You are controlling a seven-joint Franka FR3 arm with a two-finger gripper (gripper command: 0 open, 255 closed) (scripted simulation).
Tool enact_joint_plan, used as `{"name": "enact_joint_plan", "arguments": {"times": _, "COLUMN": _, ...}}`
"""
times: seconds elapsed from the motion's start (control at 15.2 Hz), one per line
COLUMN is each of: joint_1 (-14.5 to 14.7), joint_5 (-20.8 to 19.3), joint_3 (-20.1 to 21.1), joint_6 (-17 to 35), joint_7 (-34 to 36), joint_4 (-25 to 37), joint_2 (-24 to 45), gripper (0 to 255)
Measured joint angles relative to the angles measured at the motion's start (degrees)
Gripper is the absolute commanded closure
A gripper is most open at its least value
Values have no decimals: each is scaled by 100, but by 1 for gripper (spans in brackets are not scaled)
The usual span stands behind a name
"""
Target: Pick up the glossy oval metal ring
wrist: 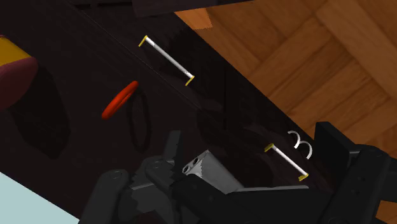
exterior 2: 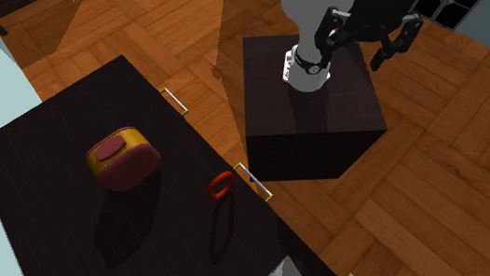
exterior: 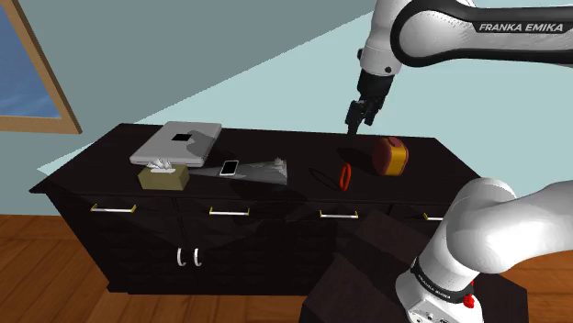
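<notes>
While the gripper (exterior: 361, 119) hangs above the dark sideboard (exterior: 92, 172), fingers spread wide and holding nothing, the red ring (exterior: 345, 176) stands on edge near the front edge, lower than the fingers and apart from them. Just beside the ring, on the shoulder view's right, sits a yellow-and-maroon box (exterior: 392, 155), not touching it. Toward that view's left lie a grey crumpled thing (exterior: 266, 169), a phone (exterior: 230, 167), a tissue box (exterior: 164, 175) and a laptop (exterior: 176, 142), each farther from the ring than the one before.

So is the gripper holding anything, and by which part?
Nothing. The gripper is open in the air, and the red ring sits untouched on the dark dresser.
</notes>
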Motion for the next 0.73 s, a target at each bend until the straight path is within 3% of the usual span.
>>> {"name": "enact_joint_plan", "arguments": {"times": 0.2, "joint_1": -56, "joint_5": -55, "joint_3": -121, "joint_6": 142, "joint_7": -75, "joint_4": -15, "joint_2": 170, "gripper": 0}}
{"name": "enact_joint_plan", "arguments": {"times": 0.73, "joint_1": -321, "joint_5": -248, "joint_3": -809, "joint_6": 1078, "joint_7": -482, "joint_4": 158, "joint_2": 1557, "gripper": 0}}
